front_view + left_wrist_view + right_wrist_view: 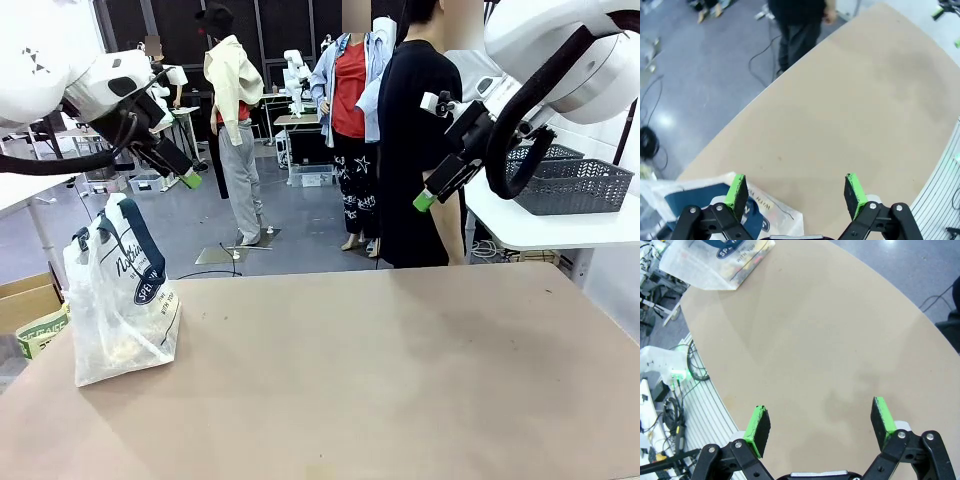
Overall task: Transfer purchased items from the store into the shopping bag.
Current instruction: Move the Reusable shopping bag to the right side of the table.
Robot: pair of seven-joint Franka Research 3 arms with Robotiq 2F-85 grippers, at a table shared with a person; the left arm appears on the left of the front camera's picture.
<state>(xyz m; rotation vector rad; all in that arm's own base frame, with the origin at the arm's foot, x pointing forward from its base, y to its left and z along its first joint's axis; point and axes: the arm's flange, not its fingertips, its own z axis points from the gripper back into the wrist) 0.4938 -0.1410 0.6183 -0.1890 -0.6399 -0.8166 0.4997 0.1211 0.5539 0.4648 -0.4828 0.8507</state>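
Upright, the shopping bag (pixel 122 300) shows partial lettering "SPE"; both grippers (pixel 796 192) (pixel 822 422) gape wide, empty.

A bare tan surface (pixel 400 370) spans the foreground. Beyond its far edge stands a person (pixel 415 150) in dark clothes. To the right, a white side table (pixel 540 228) carries a dark grey basket (pixel 570 185). At the left edge sits a cardboard box (pixel 25 300), with what may be a green-printed carton (pixel 40 332) beside it. Black cables (pixel 650 142) lie on the grey floor (pixel 290 235).
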